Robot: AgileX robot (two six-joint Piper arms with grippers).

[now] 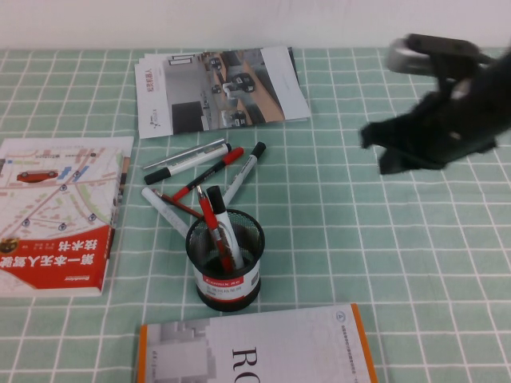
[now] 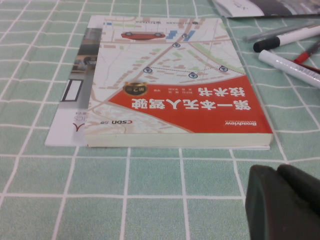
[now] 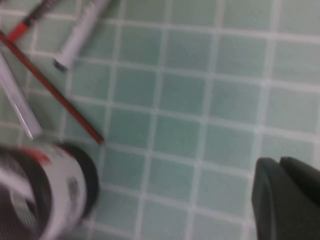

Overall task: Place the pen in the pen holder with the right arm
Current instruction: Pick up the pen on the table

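The black mesh pen holder (image 1: 224, 267) (image 3: 47, 197) stands on the green checked cloth near the front middle. A white-barrelled pen with a black cap (image 1: 221, 223) stands tilted in it beside a red pen (image 1: 207, 214). Another pen of the same look (image 1: 246, 170) lies on the cloth behind the holder. My right gripper (image 1: 382, 148) (image 3: 279, 162) hangs raised at the right, well away from the holder, shut and empty. My left gripper (image 2: 277, 169) is shut and empty, low over the cloth near the map book.
More pens lie behind the holder: a silvery one (image 1: 188, 159), a thin black one with a red cap (image 1: 209, 173) and a white one (image 1: 160, 206). A red map book (image 1: 60, 211) (image 2: 175, 85) lies at the left, a brochure (image 1: 219, 88) at the back, an orange-edged book (image 1: 255, 351) at the front.
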